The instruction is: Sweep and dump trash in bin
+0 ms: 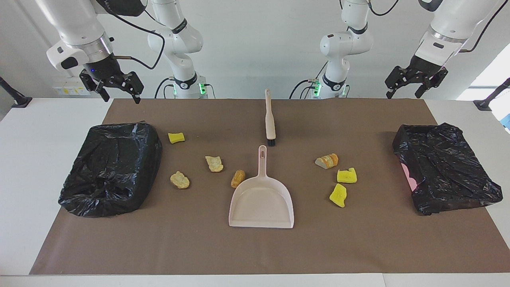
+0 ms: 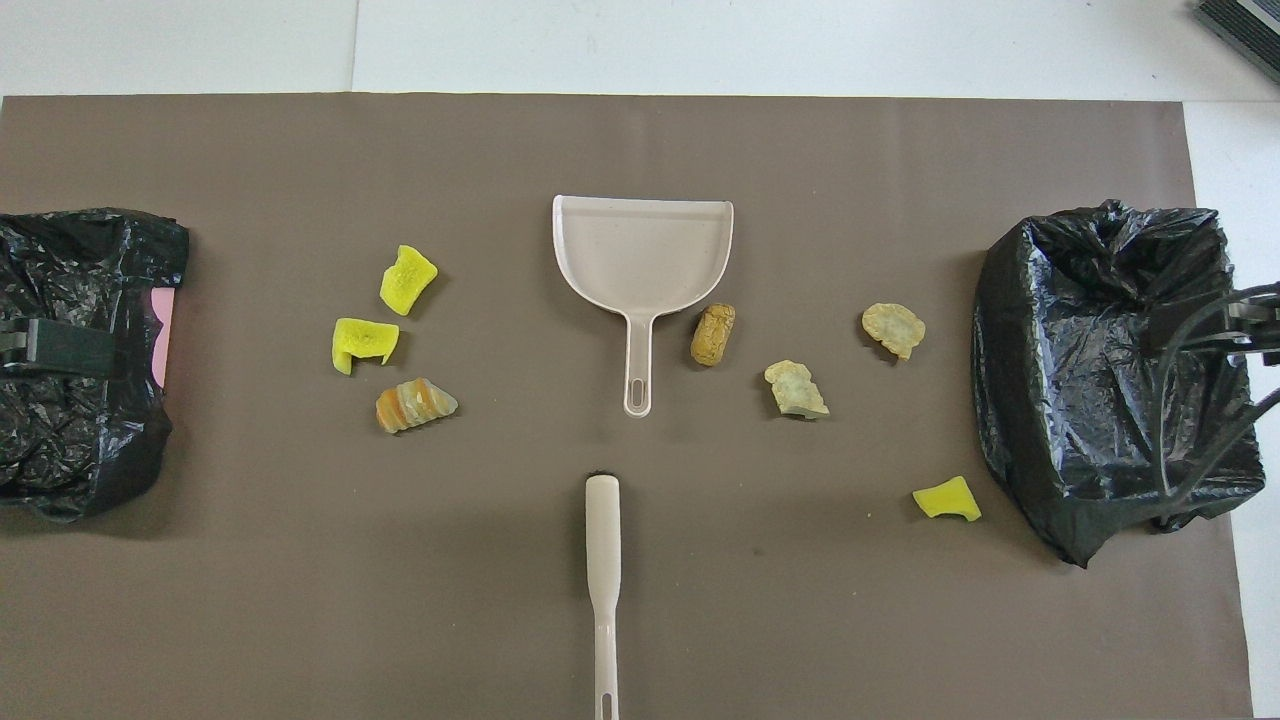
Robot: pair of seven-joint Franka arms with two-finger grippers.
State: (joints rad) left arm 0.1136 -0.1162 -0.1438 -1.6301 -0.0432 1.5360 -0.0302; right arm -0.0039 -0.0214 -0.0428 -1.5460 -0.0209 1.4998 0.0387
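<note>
Trash lies on the brown mat (image 1: 255, 247) in two groups. Toward the right arm's end are a yellow sponge chunk (image 1: 176, 137), two tan lumps (image 1: 214, 164) (image 1: 179, 179) and a brown lump (image 1: 238, 178). Toward the left arm's end are a bread-like slice (image 1: 327, 160) and two yellow chunks (image 1: 346, 175) (image 1: 338, 195). Between the groups lie the beige dustpan (image 1: 261, 203) and, nearer the robots, the brush (image 1: 270, 119). A black-bagged bin (image 1: 111, 167) (image 1: 442, 167) stands at each end. My right gripper (image 1: 121, 97) and left gripper (image 1: 403, 95) hang open and empty, high over their bins.
The dustpan's handle (image 2: 637, 380) points toward the robots, and its mouth faces away from them. The brush's bristles face the dustpan handle. White tabletop (image 1: 48, 119) borders the mat. A pink patch (image 2: 163, 335) shows through the bag of the bin at the left arm's end.
</note>
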